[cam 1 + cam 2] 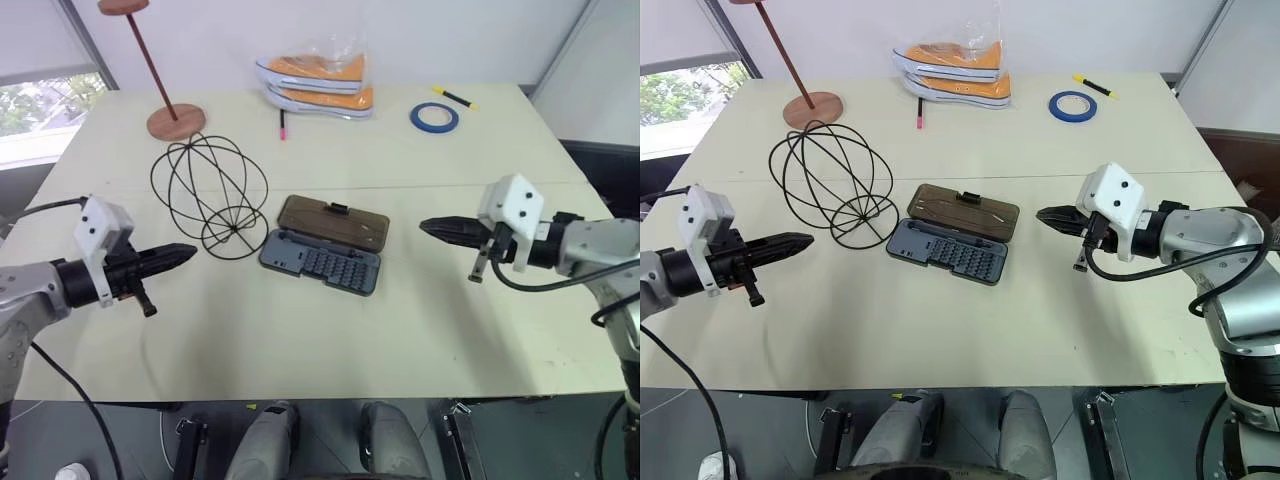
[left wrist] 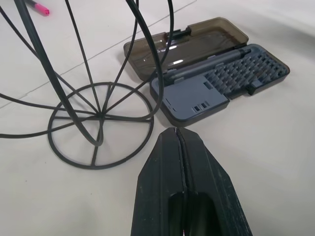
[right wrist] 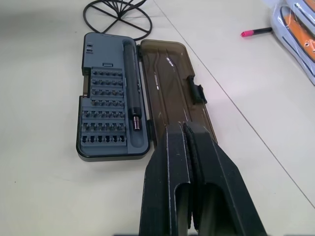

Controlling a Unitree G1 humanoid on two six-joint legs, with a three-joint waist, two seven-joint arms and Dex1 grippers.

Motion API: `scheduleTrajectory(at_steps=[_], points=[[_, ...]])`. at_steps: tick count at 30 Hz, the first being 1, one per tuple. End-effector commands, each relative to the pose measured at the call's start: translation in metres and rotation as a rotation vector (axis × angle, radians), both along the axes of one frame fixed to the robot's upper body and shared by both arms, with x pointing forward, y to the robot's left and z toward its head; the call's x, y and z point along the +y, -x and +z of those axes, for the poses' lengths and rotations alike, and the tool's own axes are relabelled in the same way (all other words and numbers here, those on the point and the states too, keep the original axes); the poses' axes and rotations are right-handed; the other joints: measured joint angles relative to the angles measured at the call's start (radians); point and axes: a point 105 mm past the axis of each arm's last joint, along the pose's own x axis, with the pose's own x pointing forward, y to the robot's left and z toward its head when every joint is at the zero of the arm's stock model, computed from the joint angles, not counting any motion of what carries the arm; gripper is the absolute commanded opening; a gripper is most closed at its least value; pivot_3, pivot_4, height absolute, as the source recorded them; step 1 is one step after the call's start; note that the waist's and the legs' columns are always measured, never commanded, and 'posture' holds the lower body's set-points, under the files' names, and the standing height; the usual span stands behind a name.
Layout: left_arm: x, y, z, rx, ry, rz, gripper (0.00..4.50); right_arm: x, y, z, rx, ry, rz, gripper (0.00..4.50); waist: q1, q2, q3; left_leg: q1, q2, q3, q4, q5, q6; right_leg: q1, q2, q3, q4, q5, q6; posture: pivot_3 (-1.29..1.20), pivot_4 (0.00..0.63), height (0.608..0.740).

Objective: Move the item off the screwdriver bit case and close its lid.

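The item, a black wire globe [image 1: 233, 232], stands upright on its ring base on the table. It is just left of the screwdriver bit case [image 1: 322, 262], close to it and off it. The grey-blue case lies open with rows of bits and a driver showing. Its smoky lid [image 1: 333, 222] lies flat behind it, latch tab at the far edge. My left gripper [image 1: 190, 252] hovers shut and empty left of the globe's base, pointing at it. My right gripper [image 1: 425, 228] is shut and empty too, hovering right of the case and pointing at the lid [image 3: 172, 83].
A red-brown stand [image 1: 175, 122] rises at the back left. Orange shoes in a clear bag [image 1: 315, 85], a pink marker [image 1: 283, 125], a blue tape roll [image 1: 434, 117] and a yellow-black pen [image 1: 455, 97] lie along the back of the table.
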Motion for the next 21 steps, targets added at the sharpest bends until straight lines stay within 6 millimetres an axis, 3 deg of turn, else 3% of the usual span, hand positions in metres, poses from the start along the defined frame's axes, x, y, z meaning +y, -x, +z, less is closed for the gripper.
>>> scheduleTrajectory(at_steps=[1, 11, 19, 21], points=[[-0.003, 0.002, 0.015, -0.055, 0.004, -0.004, 0.0, 0.009, 0.001, 0.011, -0.051, -0.018, 0.035, 0.04, -0.001, 0.0, 0.0, 0.0, 0.0, 0.0, 0.0, 0.0, 0.0, 0.0, 0.0, 0.0, 0.0, 0.0, 0.0, 0.0, 0.15, 0.74], [-0.009, 0.004, 0.01, -0.035, 0.014, 0.001, 0.0, 0.016, -0.002, 0.009, -0.054, -0.021, 0.05, 0.04, 0.0, 0.0, 0.0, 0.0, 0.001, 0.001, 0.0, 0.0, 0.0, -0.001, 0.001, 0.001, 0.0, 0.001, -0.001, 0.0, 0.15, 0.74], [0.0, 0.003, -0.006, 0.006, -0.02, 0.059, 0.0, 0.017, -0.004, 0.008, -0.061, -0.029, 0.032, 0.04, -0.002, 0.0, 0.0, 0.0, 0.002, 0.001, 0.0, 0.0, 0.0, -0.001, 0.002, 0.001, 0.0, 0.001, -0.001, 0.0, 0.15, 0.74], [0.006, 0.005, -0.009, 0.022, -0.028, 0.073, 0.89, 0.018, -0.005, 0.007, -0.059, -0.025, 0.033, 0.0, -0.001, 0.0, 0.0, 0.0, 0.002, 0.001, 0.0, 0.0, 0.0, -0.001, 0.002, 0.001, 0.0, 0.001, -0.001, 0.0, 0.15, 0.74]])
